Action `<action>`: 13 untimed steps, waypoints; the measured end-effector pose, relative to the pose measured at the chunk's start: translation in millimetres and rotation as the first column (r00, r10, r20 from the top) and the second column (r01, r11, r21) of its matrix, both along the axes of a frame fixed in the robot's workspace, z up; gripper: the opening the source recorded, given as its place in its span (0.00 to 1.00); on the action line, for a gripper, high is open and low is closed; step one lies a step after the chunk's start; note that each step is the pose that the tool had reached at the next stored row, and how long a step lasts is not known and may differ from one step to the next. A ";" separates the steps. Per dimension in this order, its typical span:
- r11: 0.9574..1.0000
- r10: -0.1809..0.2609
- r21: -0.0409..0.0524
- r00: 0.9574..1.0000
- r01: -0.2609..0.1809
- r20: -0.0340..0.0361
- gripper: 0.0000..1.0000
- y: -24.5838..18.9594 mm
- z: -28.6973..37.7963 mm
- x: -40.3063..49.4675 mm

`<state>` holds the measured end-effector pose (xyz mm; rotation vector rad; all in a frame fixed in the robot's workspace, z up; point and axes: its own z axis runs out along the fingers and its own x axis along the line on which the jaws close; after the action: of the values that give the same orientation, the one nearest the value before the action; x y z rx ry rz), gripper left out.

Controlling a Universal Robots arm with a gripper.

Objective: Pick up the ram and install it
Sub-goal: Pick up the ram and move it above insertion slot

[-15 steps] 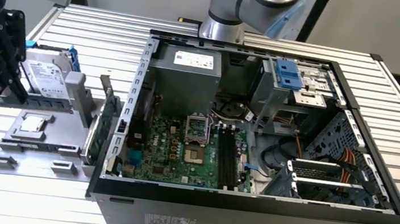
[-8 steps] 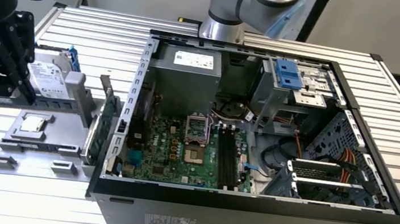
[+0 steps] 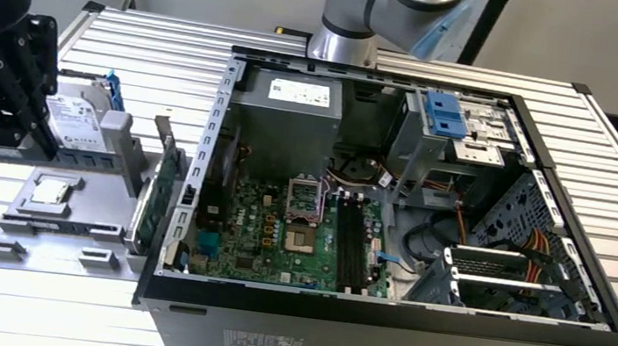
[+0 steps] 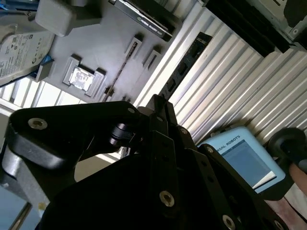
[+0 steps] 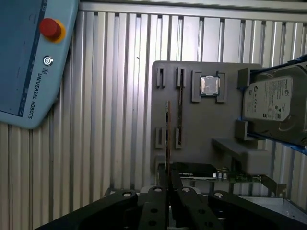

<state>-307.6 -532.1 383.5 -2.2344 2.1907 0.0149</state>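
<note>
A thin stick, the ram, is what we see edge-on in the first wrist view. It runs out from between the fingertips of the tool, which looks closed on its flat faces. We judge it gripped and not resting on anything.

Its long axis lies parallel to the long dark slot of the grey tray. The ram is just beside that slot, not in it, and the slot holds another ram stick.

Around it on the tray are the square silver processor in its pocket, the hard drive in its cradle and the green expansion card near the tool.

In the exterior view the tool hangs over the tray at the view's left. The open computer case stands close beside the tray, across the view's centre and right. On its board, the black memory slots run from near to far.

Tray and case both sit on a ribbed metal counter. A blue control pendant with a red button lies on it too, clear of the tray.
</note>
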 end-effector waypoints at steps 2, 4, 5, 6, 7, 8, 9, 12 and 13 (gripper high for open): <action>1.000 -0.008 0.000 1.000 0.008 0.000 0.00 0.0 1.5 0.0; 1.000 -0.010 0.000 1.000 0.010 0.000 0.00 0.1 5.0 0.2; 1.000 -0.010 0.000 1.000 0.010 0.000 0.00 0.1 7.5 0.4; 1.000 -0.010 0.000 1.000 0.010 -0.001 0.00 0.0 10.1 0.5; 1.000 -0.010 0.000 1.000 0.010 -0.001 0.00 0.0 12.9 0.5; 1.000 -0.010 0.000 1.000 0.010 -0.001 0.00 0.0 15.2 0.5; 1.000 -0.010 0.000 1.000 0.010 -0.001 0.00 0.0 16.9 0.5; 1.000 -0.009 0.000 1.000 0.009 -0.001 0.00 0.0 19.1 0.5; 1.000 -0.009 0.000 1.000 0.009 -0.001 0.00 0.1 20.5 0.5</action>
<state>-307.1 -532.1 404.0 -2.2246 2.2019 0.0161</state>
